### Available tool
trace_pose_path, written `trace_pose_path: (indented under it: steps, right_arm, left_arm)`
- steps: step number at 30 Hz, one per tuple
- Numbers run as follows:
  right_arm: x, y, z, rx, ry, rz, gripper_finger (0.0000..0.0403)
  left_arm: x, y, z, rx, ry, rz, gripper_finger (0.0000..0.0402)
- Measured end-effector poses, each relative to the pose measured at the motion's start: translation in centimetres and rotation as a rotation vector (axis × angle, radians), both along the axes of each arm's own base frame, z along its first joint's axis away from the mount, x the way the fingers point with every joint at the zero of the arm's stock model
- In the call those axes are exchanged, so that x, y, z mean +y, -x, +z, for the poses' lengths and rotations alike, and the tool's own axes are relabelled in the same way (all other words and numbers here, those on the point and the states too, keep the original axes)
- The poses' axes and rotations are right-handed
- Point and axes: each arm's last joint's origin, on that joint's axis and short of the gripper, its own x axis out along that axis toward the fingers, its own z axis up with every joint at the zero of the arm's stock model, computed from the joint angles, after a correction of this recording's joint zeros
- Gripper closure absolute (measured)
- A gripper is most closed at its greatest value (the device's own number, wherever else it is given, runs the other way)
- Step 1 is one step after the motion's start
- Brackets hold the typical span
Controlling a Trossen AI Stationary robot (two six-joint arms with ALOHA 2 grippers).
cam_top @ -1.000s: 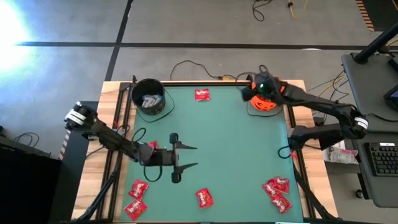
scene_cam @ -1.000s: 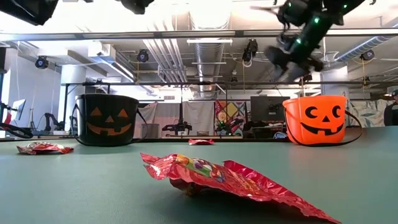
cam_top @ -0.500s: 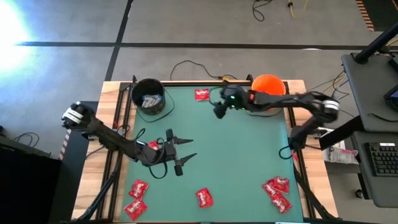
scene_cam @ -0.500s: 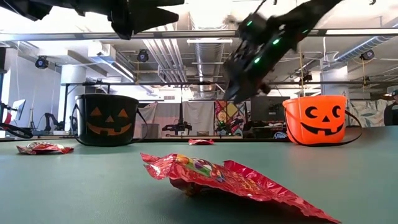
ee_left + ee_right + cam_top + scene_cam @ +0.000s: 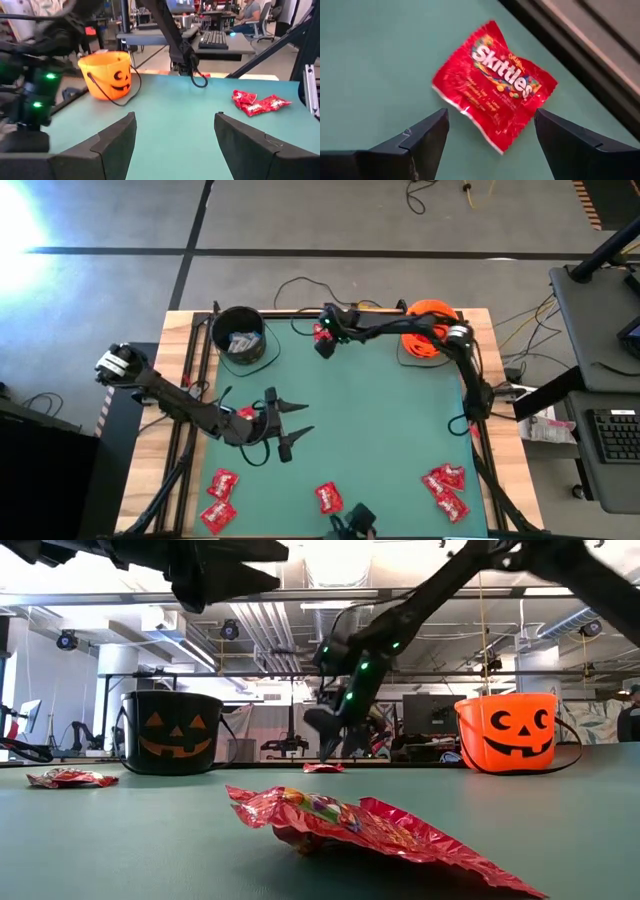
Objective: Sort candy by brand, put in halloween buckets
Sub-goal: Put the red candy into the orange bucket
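Nearest you in the low view, a crumpled red packet [image 5: 370, 830] lies on the green table [image 5: 380, 430]. Your left gripper [image 5: 292, 427] hangs mid-table, well short of the black bucket [image 5: 240, 335], fingers spread wide and empty. Farther back, your right gripper [image 5: 490, 145] hovers over a red Skittles packet [image 5: 495, 107] between the black bucket and the orange bucket [image 5: 428, 328], fingers wide apart, gripping nothing. Wrappers show inside the black bucket.
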Motion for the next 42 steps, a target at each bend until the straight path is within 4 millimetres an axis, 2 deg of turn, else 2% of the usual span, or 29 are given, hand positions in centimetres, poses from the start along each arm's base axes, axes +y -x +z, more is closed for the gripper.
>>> trace_pose_path:
  steps: [7, 11, 16, 25, 28, 32, 36, 38, 42]
  right_arm:
    - [-3.1, -0.9, -2.1, 0.069, -0.122, -0.035, 0.0136]
    - [-3.7, -1.1, -2.3, 0.058, -0.203, -0.002, 0.0165]
    - [-4.0, -1.3, -1.9, 0.061, -0.172, -0.013, 0.0226]
    - [-4.6, -1.3, -1.8, 0.049, -0.143, 0.019, 0.0380]
    - [-4.4, -1.1, -1.4, 0.068, -0.142, 0.036, 0.0389]
    - [-3.3, -0.4, 0.4, 0.124, -0.162, 0.063, 0.0390]
    - [-1.0, 0.5, 3.6, 0.159, -0.170, 0.103, 0.0390]
    - [1.0, 1.4, 4.8, 0.188, -0.186, 0.124, 0.0390]
    - [6.4, 3.7, 6.8, 0.212, -0.177, 0.171, 0.0390]
  left_arm:
    - [-0.1, -0.1, -0.5, 0.010, 0.052, 0.006, 0.0150]
    - [-0.1, -0.1, -0.5, 0.017, 0.048, 0.003, 0.0150]
    - [-0.1, -0.1, -0.6, 0.018, 0.046, 0.002, 0.0150]
    - [-0.1, 0.0, -0.8, 0.040, 0.037, -0.021, 0.0150]
    - [-0.2, 0.0, -1.0, 0.097, -0.088, -0.057, 0.0150]
    - [-0.3, 0.1, -1.0, 0.113, -0.131, -0.068, 0.0150]
    - [-0.3, 0.1, -1.0, 0.114, -0.133, -0.068, 0.0150]
    - [-0.3, 0.1, -1.1, 0.122, -0.137, -0.068, 0.0150]
    - [-0.3, 0.2, -1.4, 0.139, -0.088, -0.061, 0.0150]
